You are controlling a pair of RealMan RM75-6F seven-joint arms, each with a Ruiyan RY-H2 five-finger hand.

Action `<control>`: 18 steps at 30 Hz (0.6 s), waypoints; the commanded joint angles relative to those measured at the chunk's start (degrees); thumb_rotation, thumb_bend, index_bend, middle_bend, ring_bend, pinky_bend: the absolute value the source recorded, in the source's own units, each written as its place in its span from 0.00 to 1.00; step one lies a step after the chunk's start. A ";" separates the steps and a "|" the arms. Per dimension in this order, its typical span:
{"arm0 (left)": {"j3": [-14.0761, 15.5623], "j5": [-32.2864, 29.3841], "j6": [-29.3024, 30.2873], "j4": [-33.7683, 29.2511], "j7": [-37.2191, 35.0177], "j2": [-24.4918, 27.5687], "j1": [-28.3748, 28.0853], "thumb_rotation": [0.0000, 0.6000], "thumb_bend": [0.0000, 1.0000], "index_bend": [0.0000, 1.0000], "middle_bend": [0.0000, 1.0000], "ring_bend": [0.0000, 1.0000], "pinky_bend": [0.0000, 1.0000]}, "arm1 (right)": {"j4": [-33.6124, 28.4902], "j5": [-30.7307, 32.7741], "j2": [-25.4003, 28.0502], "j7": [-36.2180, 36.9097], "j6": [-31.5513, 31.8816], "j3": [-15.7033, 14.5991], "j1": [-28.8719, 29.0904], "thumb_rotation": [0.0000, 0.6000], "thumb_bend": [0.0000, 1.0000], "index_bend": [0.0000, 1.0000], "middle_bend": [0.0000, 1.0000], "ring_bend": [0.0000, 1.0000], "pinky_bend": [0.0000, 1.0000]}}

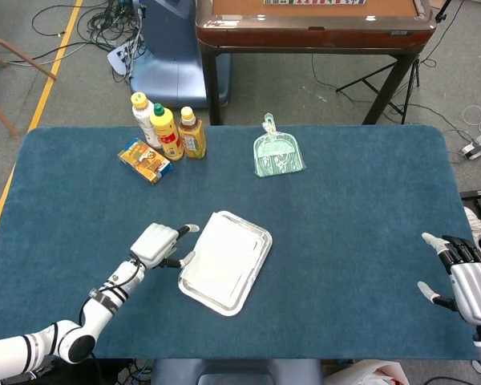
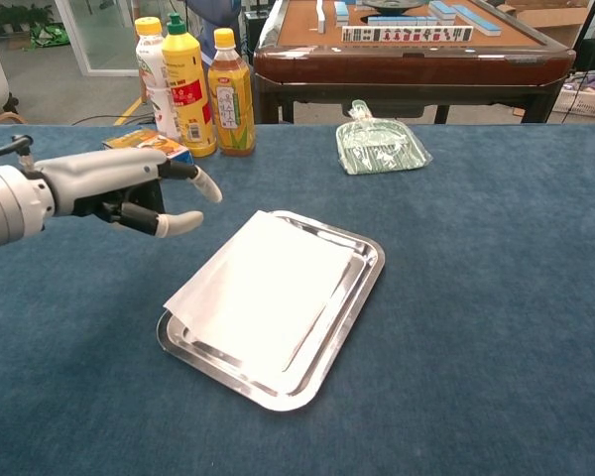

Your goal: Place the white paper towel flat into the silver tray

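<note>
Paper towel [image 2: 266, 285] lies in the silver tray [image 2: 352, 301], centre of the chest view, its near-left corner lapping over the rim. Left hand [image 2: 139, 190] hovers just left of it, fingers apart, holding nothing. Right hand [image 1: 470, 276], lower right of the head view, is likewise spread and empty. Judgement: placement near complete; next move calls for bringing the left hand to the towel's far-left edge.

White paper towel [image 2: 265, 289] lying flat in silver tray [image 2: 349, 304], covering most of tray floor, near-left corner slightly overhanging rim. Tray rectangular, rounded corners, shiny, sitting angled on the blue table surface near centre, far-right strip of floor uncovered.
</note>
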 commanded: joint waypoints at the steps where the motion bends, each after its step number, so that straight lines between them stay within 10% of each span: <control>1: 1.13 -8.81 -7.12 -1.72 6.75 1.82 -4.90 0.25 0.39 0.13 1.00 1.00 1.00 | 0.07 0.04 -0.05 0.05 -0.09 0.01 0.04 1.00 0.20 0.18 0.26 0.16 0.17; 18: 5.17 -31.11 -6.03 -0.06 20.03 -2.49 -16.40 0.24 0.39 0.10 1.00 1.00 1.00 | 1.29 0.65 -0.54 1.09 -0.60 0.10 0.12 1.00 0.20 0.18 0.26 0.16 0.17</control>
